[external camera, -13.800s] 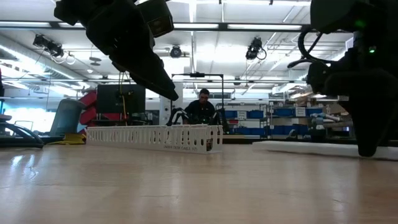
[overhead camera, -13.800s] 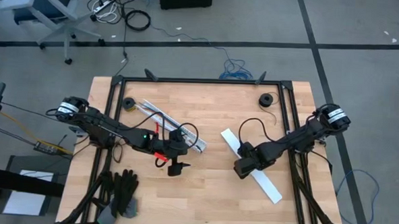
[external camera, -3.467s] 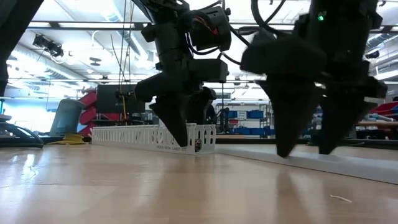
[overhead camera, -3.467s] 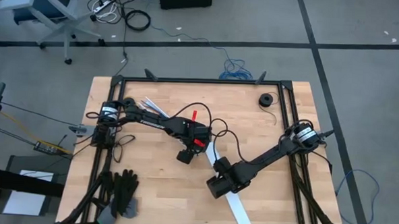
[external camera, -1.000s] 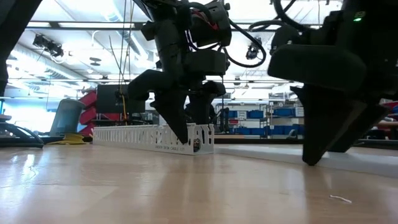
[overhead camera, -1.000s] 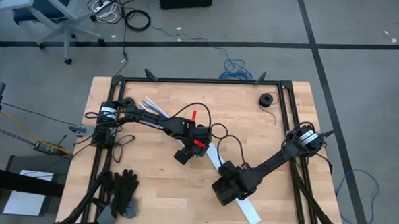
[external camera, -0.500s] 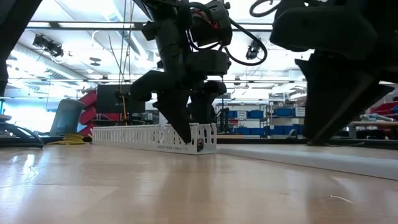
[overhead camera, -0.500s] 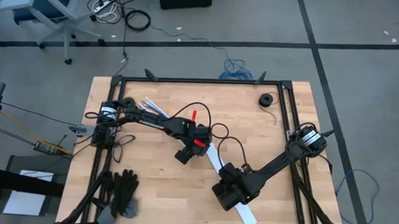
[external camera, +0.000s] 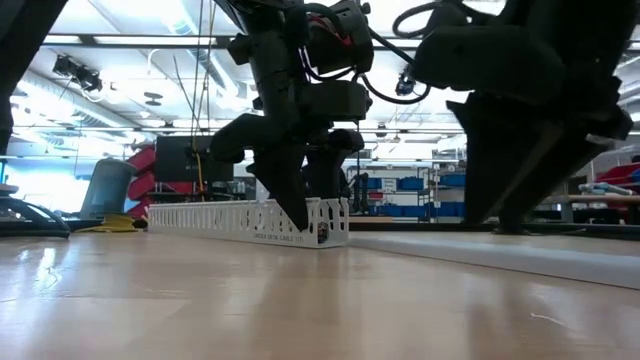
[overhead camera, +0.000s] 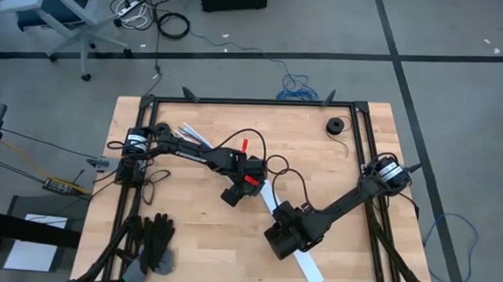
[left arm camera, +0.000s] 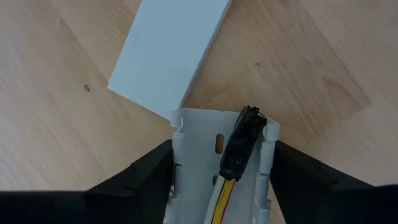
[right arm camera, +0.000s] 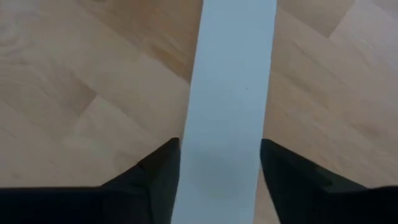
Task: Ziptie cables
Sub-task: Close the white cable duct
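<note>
A long white slotted channel (overhead camera: 192, 135) lies on the table, slanting from far left toward the middle. In its near end lie the cables: a dark plug (left arm camera: 244, 143) on yellow and white wires (left arm camera: 222, 194). My left gripper (overhead camera: 232, 195) is shut on that end. A flat white strip (overhead camera: 307, 268) runs from the channel's end toward the near right, flat on the wood (external camera: 520, 256). My right gripper (overhead camera: 279, 242) is part open just over it, about midway along. The ziptie is out of view. My left gripper pinches the channel's two side walls (left arm camera: 176, 155) between its fingers, right at the channel's near end. The fingers come steeply from above and lie across the channel. The channel rests on the table (external camera: 230, 218), open side up. My right gripper's fingers hover over the strip's two long edges (right arm camera: 186, 127), about halfway along the strip. The fingers slant down from above across it. In the low view the strip lies on the table.
A black roll (overhead camera: 335, 125) sits at the far right of the table. Black gloves (overhead camera: 153, 243) lie at the near left corner. Black frame rails (overhead camera: 359, 146) run along the table's sides. Bare wood lies between the gloves and the strip.
The strip's near end has swung a little toward the table's left, while its far end has come up to the channel. My right gripper has just shifted slightly along it toward the channel.
</note>
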Robot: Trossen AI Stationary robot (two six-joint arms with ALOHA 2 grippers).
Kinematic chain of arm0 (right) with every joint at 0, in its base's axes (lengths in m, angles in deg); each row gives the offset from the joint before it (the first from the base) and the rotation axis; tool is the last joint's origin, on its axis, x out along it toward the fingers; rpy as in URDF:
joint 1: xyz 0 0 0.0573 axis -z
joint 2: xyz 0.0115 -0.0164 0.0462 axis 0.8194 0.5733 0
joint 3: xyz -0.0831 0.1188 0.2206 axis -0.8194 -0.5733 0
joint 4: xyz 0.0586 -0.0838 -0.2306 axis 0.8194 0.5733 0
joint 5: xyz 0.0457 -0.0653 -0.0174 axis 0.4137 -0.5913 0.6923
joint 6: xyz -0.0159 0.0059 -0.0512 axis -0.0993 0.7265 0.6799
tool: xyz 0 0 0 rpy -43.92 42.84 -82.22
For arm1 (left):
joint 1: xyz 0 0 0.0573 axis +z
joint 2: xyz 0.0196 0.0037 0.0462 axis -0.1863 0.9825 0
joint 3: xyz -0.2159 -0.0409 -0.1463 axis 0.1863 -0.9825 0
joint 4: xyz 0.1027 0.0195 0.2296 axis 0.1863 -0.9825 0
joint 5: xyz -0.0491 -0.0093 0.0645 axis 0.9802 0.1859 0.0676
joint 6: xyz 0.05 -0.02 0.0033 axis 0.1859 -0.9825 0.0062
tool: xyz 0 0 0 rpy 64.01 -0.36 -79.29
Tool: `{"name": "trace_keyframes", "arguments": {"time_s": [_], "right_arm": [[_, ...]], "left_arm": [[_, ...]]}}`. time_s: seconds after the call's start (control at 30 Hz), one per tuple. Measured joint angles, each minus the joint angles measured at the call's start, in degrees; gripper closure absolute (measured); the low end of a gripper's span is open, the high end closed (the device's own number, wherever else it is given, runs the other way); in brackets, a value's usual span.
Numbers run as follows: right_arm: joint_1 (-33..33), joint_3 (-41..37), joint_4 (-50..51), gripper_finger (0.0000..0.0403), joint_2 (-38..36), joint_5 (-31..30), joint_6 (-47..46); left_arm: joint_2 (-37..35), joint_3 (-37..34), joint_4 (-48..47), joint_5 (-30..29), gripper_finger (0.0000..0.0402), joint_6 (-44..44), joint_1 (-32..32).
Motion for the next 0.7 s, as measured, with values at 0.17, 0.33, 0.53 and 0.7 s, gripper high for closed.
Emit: {"name": "trace_keyframes", "arguments": {"time_s": [0.17, 0.33, 0.53, 0.7], "right_arm": [[1.1, 0.0, -1.5, 0.0138, 0.0, 1.5, 2.1], [2.1, -0.9, -1.7, 0.0098, 0.0, 2.5, 2.4], [2.8, -2.7, -3.9, 0.009, 0.0, 2.7, 3.2], [3.6, -4.7, -6.3, 0.0096, 0.0, 5.1, 3.4]], "left_arm": [[0.0, 0.0, 0.0, 0.0, 0.0183, 0.0, 0.0], [0.0, 0.0, 0.0, 0.0, 0.0183, -0.3, 0.0], [0.0, 0.0, -0.1, 0.0, 0.0183, -0.5, 0.0], [0.0, 0.0, 0.0, 0.0, 0.0183, -0.5, 0.0]]}}
